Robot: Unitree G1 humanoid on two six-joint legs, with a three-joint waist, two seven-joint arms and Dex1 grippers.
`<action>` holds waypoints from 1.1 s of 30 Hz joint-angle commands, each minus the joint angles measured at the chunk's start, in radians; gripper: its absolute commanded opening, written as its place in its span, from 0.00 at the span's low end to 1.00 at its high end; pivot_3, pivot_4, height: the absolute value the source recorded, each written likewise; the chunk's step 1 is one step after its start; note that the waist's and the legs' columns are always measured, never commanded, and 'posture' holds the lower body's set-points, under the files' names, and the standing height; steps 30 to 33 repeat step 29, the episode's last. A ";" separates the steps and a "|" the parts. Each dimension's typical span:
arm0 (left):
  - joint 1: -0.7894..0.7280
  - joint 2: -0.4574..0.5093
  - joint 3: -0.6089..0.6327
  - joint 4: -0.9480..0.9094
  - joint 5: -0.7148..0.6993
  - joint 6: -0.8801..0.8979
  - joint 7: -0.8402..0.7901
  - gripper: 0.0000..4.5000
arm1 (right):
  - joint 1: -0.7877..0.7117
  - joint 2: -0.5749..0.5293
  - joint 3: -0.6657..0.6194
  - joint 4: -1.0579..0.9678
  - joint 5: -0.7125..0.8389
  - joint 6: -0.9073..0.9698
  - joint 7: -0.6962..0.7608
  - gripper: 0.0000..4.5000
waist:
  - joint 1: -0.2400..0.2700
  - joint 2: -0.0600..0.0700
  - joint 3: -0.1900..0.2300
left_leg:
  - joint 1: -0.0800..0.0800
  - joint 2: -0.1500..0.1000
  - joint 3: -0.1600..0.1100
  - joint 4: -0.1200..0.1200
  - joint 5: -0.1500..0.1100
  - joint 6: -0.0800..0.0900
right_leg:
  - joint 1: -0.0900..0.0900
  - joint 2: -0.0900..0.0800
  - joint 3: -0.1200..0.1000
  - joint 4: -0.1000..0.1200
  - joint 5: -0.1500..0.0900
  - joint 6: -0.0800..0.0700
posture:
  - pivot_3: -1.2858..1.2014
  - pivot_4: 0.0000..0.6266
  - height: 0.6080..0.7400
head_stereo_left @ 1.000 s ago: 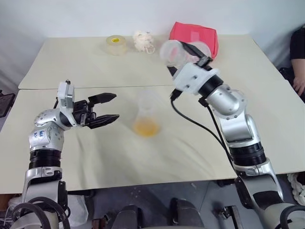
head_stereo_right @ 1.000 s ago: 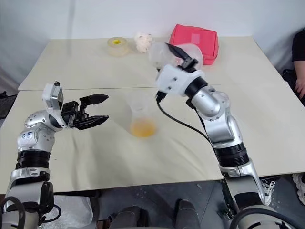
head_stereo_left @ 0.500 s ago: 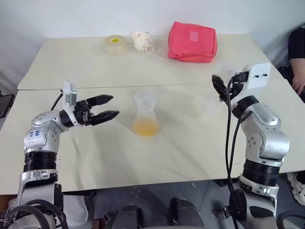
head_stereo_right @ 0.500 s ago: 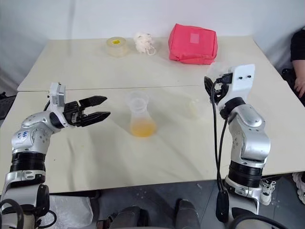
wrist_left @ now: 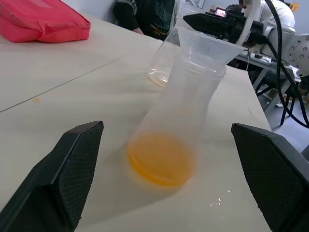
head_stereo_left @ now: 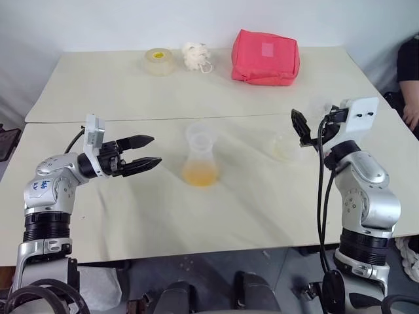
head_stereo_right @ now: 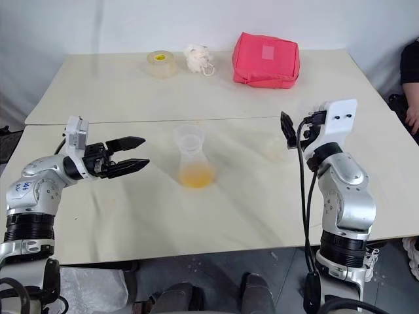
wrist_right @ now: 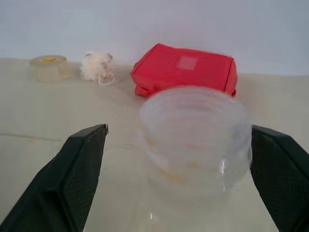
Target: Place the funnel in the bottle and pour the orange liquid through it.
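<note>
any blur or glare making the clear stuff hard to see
Right wrist view: the empty flask is smeared and out of focus between the tool's fingers. Left wrist view: the funnel and bottle are sharp. Left eye view: the empty flask is nearly invisible against the table.

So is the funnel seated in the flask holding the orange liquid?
Yes: the funnel sits in the neck of the upright flask.
</note>
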 commanded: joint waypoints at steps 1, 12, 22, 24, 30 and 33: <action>-0.005 0.015 0.003 -0.024 -0.001 -0.010 -0.002 1.00 | -0.029 -0.039 -0.022 -0.052 0.049 -0.031 0.005 0.99 | 0.001 0.000 0.000 | 0.000 0.000 0.000 0.000 0.000 0.000 | 0.000 0.000 0.000 0.000 0.000 0.000 | 0.52 0.24 1.00; 0.008 0.019 -0.009 -0.016 0.013 -0.072 -0.051 1.00 | -0.095 -0.206 -0.057 -0.060 0.307 -0.017 0.241 0.99 | 0.004 0.000 0.000 | 0.000 0.000 0.000 0.000 0.000 0.000 | 0.000 0.000 0.000 0.000 0.000 0.000 | 0.52 0.24 1.00; 0.069 0.098 -0.032 0.043 0.071 -0.165 -0.155 1.00 | 0.289 -0.555 -0.034 -0.097 0.376 -0.079 0.747 0.99 | 0.011 -0.001 0.001 | 0.000 0.000 0.005 0.001 0.000 0.001 | 0.001 0.000 0.000 -0.004 0.000 0.000 | 0.52 0.24 1.00; 0.086 0.119 -0.026 0.063 0.075 -0.176 -0.177 1.00 | 0.377 -0.582 -0.030 -0.062 0.332 -0.161 0.818 0.99 | 0.020 -0.001 0.001 | 0.000 0.001 0.006 0.001 0.000 0.001 | 0.001 0.000 0.000 -0.004 0.000 0.000 | 0.52 0.24 1.00; 0.175 0.147 0.019 0.016 0.042 -0.187 -0.197 1.00 | 0.458 -0.569 -0.015 0.004 0.300 -0.256 0.867 0.99 | 0.026 -0.001 0.001 | 0.001 0.002 0.008 0.001 0.000 0.001 | 0.001 -0.001 0.001 -0.004 0.000 0.000 | 0.52 0.24 1.00; 0.175 0.147 0.019 0.016 0.042 -0.187 -0.197 1.00 | 0.458 -0.569 -0.015 0.004 0.300 -0.256 0.867 0.99 | 0.026 -0.001 0.001 | 0.001 0.002 0.008 0.001 0.000 0.001 | 0.001 -0.001 0.001 -0.004 0.000 0.000 | 0.52 0.24 1.00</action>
